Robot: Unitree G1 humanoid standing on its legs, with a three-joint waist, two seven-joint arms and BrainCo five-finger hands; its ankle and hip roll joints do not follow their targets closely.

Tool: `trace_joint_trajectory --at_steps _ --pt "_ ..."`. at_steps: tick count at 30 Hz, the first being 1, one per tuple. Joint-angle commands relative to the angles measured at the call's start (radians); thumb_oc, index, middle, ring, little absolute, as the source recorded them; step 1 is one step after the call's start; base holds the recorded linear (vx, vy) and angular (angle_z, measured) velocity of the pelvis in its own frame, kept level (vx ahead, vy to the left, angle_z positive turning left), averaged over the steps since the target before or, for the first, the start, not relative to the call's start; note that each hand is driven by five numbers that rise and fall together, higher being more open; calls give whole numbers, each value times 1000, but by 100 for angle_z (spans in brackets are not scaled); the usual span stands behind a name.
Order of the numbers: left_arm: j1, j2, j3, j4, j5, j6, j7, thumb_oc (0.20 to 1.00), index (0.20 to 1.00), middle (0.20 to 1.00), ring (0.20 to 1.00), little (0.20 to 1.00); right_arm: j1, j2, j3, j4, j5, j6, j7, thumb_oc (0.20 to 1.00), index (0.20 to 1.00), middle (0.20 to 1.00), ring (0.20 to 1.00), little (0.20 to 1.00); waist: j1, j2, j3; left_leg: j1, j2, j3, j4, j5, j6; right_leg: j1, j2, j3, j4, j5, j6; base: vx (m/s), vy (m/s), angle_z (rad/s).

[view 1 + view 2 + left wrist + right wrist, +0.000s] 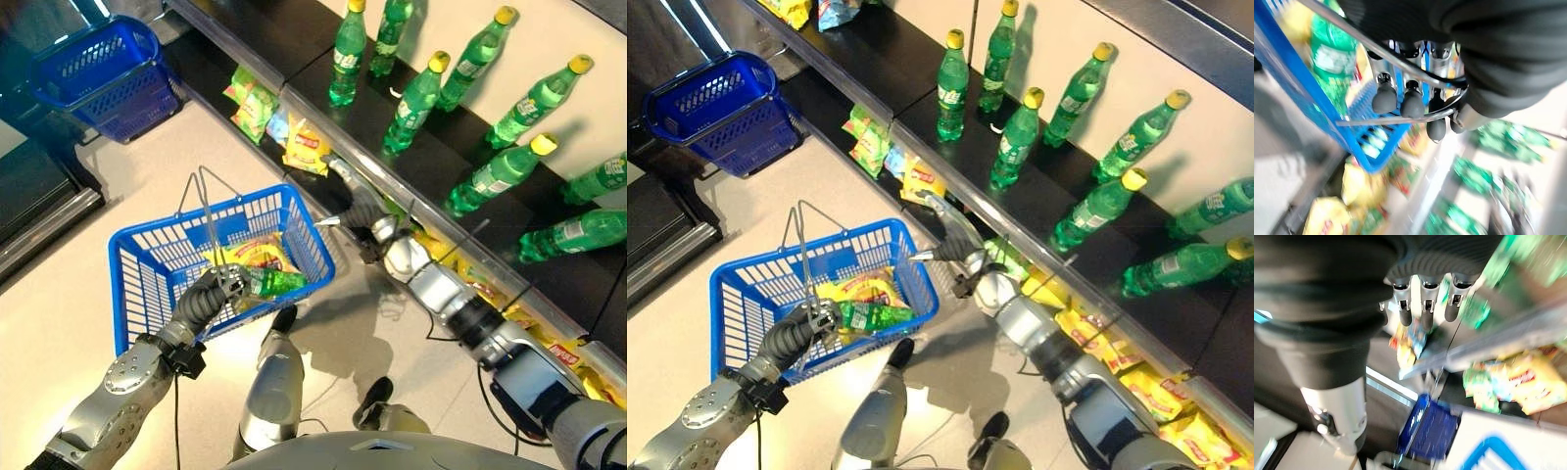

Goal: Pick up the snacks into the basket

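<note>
My left hand point(209, 295) is shut on the wire handles point(1400, 117) of a blue basket point(147, 284) that hangs in front of me. Inside it lie yellow snack bags point(261, 255) and a green bottle point(277, 283). My right hand point(359, 203) is open, its fingers stretched toward the low shelf beside the basket's far corner, and it holds nothing. Just past its fingertips a yellow snack bag point(306, 147) lies on that shelf, with green bags point(252, 103) further left. More yellow bags point(1085, 328) lie along the shelf under my right arm.
Several green soda bottles point(416, 98) stand on the upper dark shelf. The shelf's metal front edge point(1038, 240) runs diagonally across. A second blue basket point(103, 73) sits on the floor at the far left, beside a dark cabinet base.
</note>
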Motion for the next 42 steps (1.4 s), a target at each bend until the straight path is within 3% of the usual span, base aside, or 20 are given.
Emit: trace_joint_trajectory --at_steps 1,4,7,8,10,14,15,17,24,28,34,37,42 --pt "-37 -12 120 -118 131 -200 -12 200 200 200 200 200 22 -29 -29 -90 59 -81 13 1000 1000 1000 1000 1000 -9 -14 -87 43 -11 50 -76 27 104 -31 -9 23 13 102 -2 26 -13 -14" --pt "-39 -38 131 -49 176 -202 6 200 200 200 200 200 62 -40 -55 -118 105 -93 33 1000 1000 1000 1000 1000 -16 -12 -94 52 -6 55 -80 28 103 -24 -8 24 8 103 -3 22 2 -12" --pt "-48 -96 152 135 302 -194 47 200 200 200 200 200 134 -61 -78 -151 164 -105 84 1000 1000 1000 1000 1000 -36 -12 -117 81 2 69 -97 30 99 -2 2 34 -15 106 -4 44 8 -3" --pt "-63 -118 149 245 408 -205 73 200 200 200 200 200 178 -58 -81 -151 213 -112 120 1000 1000 1000 1000 1000 -47 -12 -130 103 6 80 -110 29 98 13 6 44 -31 109 -4 45 15 -2" --pt "-71 -137 147 301 450 -202 89 200 200 200 200 200 205 -56 -81 -143 245 -111 147 1000 1000 1000 1000 1000 -50 -11 -137 119 8 89 -121 29 98 22 10 51 -43 111 -5 44 12 -17" --pt "-108 -250 171 551 506 -181 133 200 200 200 200 200 305 -46 -51 -118 316 -96 236 1000 1000 1000 1000 1000 -77 -10 -166 175 17 128 -158 29 97 52 22 81 -83 122 -6 43 22 -23" --pt "-108 -250 171 552 506 -181 133 200 200 200 200 200 305 -46 -51 -118 317 -96 236 1000 1000 1000 1000 1000 -77 -9 -166 176 17 129 -159 29 97 52 23 82 -83 123 -6 61 29 -31" --pt "-131 -345 223 744 497 -168 165 200 200 200 200 200 390 -60 -41 -100 306 -77 286 1000 1000 1000 1000 1000 -111 -8 -192 226 31 170 -192 28 97 73 29 116 -112 137 -4 70 41 -39" --pt "-183 -423 244 950 474 -163 188 200 200 200 200 200 447 -75 -22 -53 268 -63 321 1000 1000 1000 1000 1000 -148 -6 -221 283 42 211 -229 29 95 92 33 151 -130 144 1 44 26 -34" --pt "-238 -480 266 1193 484 -142 210 200 200 200 200 200 475 -30 -5 135 244 -44 323 1000 1000 1000 1000 1000 -175 -2 -251 320 46 245 -245 25 94 108 31 184 -148 161 6 19 28 -27" --pt "-268 -503 284 1346 515 -119 229 200 200 200 200 200 518 33 -25 326 243 -32 306 1000 1000 1000 1000 1000 -199 -1 -272 333 37 236 -251 25 94 122 30 205 -146 171 5 -5 23 -9" --pt "-282 -498 264 1356 537 -120 244 200 200 200 200 200 531 38 -47 405 217 -29 279 1000 1000 1000 1000 1000 -227 -1 -263 322 44 218 -245 35 93 115 54 260 -125 162 -9 -62 -11 12" --pt "-269 -505 270 1384 546 -111 245 200 200 200 200 200 550 83 -82 600 192 -13 262 1000 1000 1000 1000 1000 -225 2 -293 337 60 219 -253 35 87 131 66 247 -154 143 -19 6 -20 5"
